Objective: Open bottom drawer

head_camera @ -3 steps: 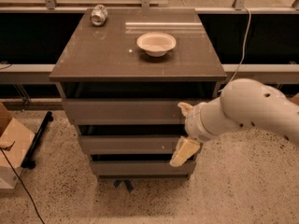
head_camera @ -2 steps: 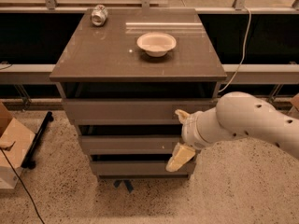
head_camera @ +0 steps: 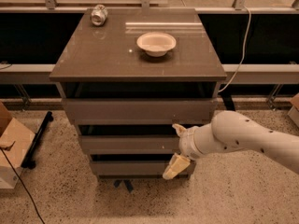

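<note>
The bottom drawer (head_camera: pixel 133 168) is the lowest, narrowest grey-brown front of the three-drawer cabinet, with no handle. It sticks out only slightly, with a dark gap above it. My gripper (head_camera: pixel 176 148) is on the white arm coming in from the right, at the right end of the lower drawers. It is open. Its upper cream finger (head_camera: pixel 179 129) is by the top edge of the middle drawer (head_camera: pixel 124 143). Its lower finger (head_camera: pixel 174 167) lies against the right end of the bottom drawer front.
The cabinet top (head_camera: pixel 107 55) bears a white bowl (head_camera: pixel 156 43) and a tipped metal can (head_camera: pixel 98 15). The top drawer (head_camera: pixel 135 110) is the widest. A cardboard box (head_camera: pixel 11 146) and a black bar (head_camera: pixel 37 139) sit on the floor at left. A cable (head_camera: pixel 240 45) hangs at right.
The arm has moved lower and a little left, bringing the gripper's lower finger against the right end of the bottom drawer front. The drawers have not visibly moved.
</note>
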Robot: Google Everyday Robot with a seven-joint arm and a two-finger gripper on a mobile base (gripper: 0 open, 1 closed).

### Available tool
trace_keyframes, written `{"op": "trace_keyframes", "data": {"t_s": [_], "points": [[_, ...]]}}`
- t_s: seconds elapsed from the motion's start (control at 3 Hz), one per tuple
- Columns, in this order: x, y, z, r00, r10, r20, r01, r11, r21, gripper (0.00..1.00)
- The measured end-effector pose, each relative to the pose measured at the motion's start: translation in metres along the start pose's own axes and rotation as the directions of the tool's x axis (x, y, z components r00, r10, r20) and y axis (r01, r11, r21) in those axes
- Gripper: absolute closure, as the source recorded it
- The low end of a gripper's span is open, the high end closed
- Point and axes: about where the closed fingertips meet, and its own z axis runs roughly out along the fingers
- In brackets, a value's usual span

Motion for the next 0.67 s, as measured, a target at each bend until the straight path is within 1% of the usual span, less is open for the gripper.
{"op": "trace_keyframes", "data": {"t_s": [0.33,0.67], "points": [[0.000,0.000,0.000,1.000,0.000,0.000,0.000,1.0000,0.000,0.00],[0.008,0.001,0.012,1.000,0.014,-0.018,-0.013,0.9998,0.014,0.00]]}}
